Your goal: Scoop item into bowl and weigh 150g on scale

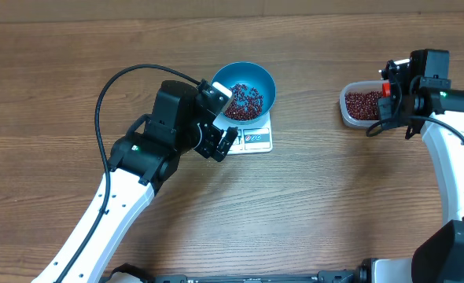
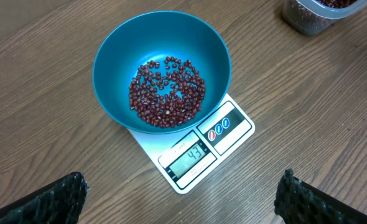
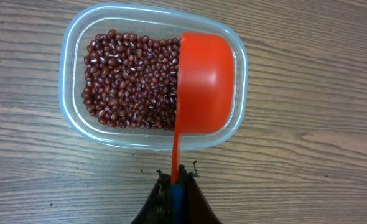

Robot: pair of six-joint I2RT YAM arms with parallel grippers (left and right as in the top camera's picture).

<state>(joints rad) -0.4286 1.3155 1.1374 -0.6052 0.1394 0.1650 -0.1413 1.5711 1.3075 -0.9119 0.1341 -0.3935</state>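
Note:
The blue bowl stands on the white scale at the table's middle, with a thin layer of dark red beans in it. The left wrist view looks down on the bowl, the beans and the scale, whose display reads 43. My left gripper hovers open just in front of the scale, nothing between its fingers. My right gripper is shut on the handle of an orange scoop. The scoop lies over the right end of a clear tub full of beans.
The clear tub sits at the right, well apart from the scale. The left arm reaches in from the lower left, and the right arm runs along the right edge. Bare wood lies between bowl and tub.

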